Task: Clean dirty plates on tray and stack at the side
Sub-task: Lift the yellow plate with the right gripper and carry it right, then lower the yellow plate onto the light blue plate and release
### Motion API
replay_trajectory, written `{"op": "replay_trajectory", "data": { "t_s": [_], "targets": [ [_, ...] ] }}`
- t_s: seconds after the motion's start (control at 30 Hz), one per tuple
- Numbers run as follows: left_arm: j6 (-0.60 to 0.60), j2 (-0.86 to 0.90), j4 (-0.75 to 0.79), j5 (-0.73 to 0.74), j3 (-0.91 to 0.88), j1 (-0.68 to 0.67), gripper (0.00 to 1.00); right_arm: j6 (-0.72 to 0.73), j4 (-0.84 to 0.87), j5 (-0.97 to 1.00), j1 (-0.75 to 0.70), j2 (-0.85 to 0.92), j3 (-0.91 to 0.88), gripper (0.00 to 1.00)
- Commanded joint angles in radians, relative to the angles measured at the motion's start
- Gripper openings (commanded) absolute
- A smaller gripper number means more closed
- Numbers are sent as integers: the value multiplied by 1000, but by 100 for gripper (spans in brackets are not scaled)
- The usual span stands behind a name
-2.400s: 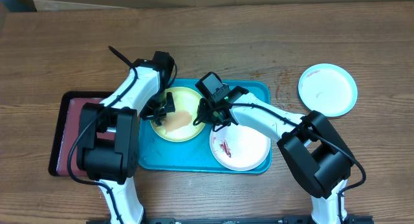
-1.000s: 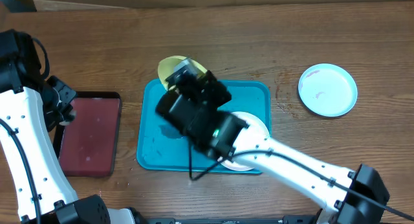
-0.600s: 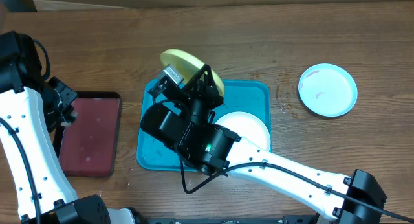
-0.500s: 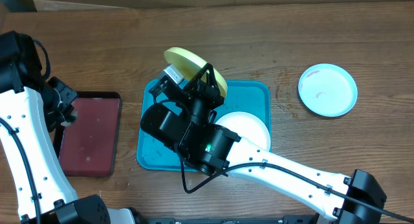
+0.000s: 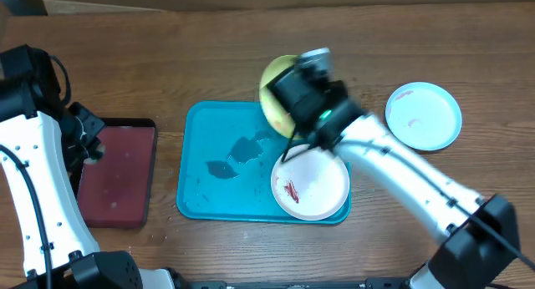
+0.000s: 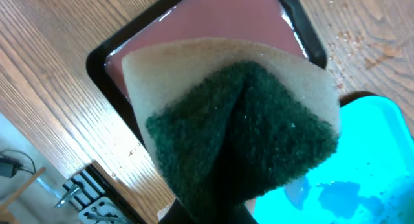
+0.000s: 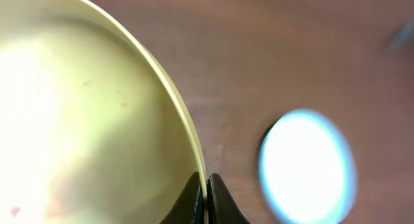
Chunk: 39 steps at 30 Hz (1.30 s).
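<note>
Two arms show in the overhead view. The left arm rises along the far left, and the left gripper (image 5: 86, 140) hangs over the left edge of the black tray with dark red inside (image 5: 117, 176), just left of the turquoise tray (image 5: 217, 122). The right arm reaches diagonally from the lower right. The right gripper (image 5: 288, 109) grips the lime green plate (image 5: 269, 93), tilted on edge above the middle of the turquoise tray's far edge. The white plate (image 5: 322, 185), round and shallow with a reddish smear (image 5: 290, 191), lies in the near right corner. The light blue plate (image 5: 424, 115) lies flat on the wood table (image 5: 251, 38), well right of the tray.

Left wrist: the fingers are mostly hidden under a folded sponge (image 6: 239, 133), pinched at its lower end. It has a coarse dark green scouring face and a tan foam backing. The glossy black rim lies beneath it, with the turquoise corner at lower right.

Right wrist: the dark fingertips (image 7: 196, 198) are clamped on the thin rim of the lime green plate, whose smooth plastic fills the left. The light blue plate is a blur.
</note>
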Motion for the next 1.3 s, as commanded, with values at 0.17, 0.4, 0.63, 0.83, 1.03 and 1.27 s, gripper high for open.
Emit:
{"op": "replay_trajectory", "data": {
  "t_s": [0.17,0.4,0.63,0.83,1.03,1.27],
  "targets": [
    [-16,3,43,7,-81,5,4,197,-132,-562,-474,-31,17,4],
    [-16,3,45,21,-82,5,4,144,-182,-560,-791,-31,-16,4],
    [-16,3,46,32,-82,4,4,145,-83,-557,-953,-29,-116,4],
    [-16,3,48,32,-82,5,4,145,28,-512,-961,-26,-219,8],
    [-16,3,58,43,-82,4,4,144,33,-584,-960,-26,-230,85],
    [-8,3,68,65,-82,4,4,-292,29,-1270,-882,-26,-230,88]
  ]
}}
